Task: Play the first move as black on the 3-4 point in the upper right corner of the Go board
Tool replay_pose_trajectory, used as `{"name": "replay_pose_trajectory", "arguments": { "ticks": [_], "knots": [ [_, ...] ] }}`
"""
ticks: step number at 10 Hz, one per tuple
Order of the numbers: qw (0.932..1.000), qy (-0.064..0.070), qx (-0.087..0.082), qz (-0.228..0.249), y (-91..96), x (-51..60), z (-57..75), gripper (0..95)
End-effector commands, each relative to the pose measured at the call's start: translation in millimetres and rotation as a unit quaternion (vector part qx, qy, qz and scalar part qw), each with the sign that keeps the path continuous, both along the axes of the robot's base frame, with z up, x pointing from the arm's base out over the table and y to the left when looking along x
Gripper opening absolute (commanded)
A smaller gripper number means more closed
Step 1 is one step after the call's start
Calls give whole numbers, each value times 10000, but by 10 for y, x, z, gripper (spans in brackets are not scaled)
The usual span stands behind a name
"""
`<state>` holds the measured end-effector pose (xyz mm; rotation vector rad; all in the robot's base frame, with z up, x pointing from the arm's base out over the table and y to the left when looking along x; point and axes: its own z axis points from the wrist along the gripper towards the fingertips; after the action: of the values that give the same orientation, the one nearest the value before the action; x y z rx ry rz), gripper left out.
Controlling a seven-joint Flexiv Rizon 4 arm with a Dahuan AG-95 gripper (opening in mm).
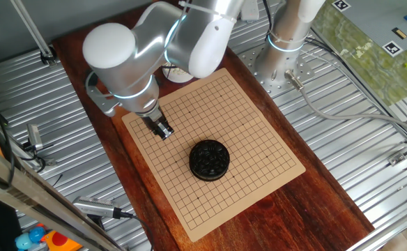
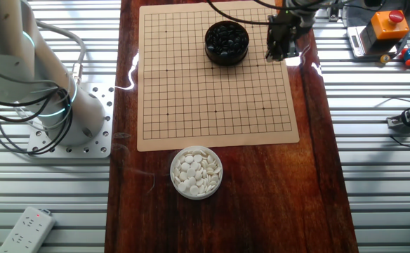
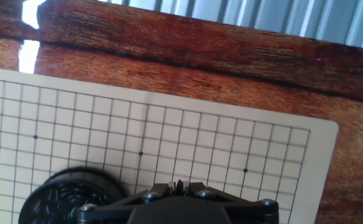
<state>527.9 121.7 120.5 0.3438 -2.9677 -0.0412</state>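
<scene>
one flexiv gripper [image 1: 163,130] hovers over go board [image 1: 252,139] near its edge, jaws pressed together or nearly so; whether stone sits pinched between tips, cannot tell. black stones [image 2: 225,38] heaped in dark bowl [image 2: 226,55] on board, just beside jaws, left in hand view. stones look tiny, hard, glossy, light, likely slippery; best pinched across rim. board flat, thin, lies on polished wooden table [image 2: 317,176]; white stones [image 2: 196,172] in bowl well apart. ribbed metal surrounds table.
</scene>
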Motion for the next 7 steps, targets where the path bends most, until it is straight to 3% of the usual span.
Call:
{"name": "replay_pose_trajectory", "arguments": {
  "ticks": [1, 3, 7],
  "knots": [
    [10000, 8, -14, 6, 12, 19, -1, 0],
    [10000, -3, -46, -16, 12, 19, -1, 0],
    [9999, 20, 65, 112, 12, 19, -1, 0]
  ]
}}
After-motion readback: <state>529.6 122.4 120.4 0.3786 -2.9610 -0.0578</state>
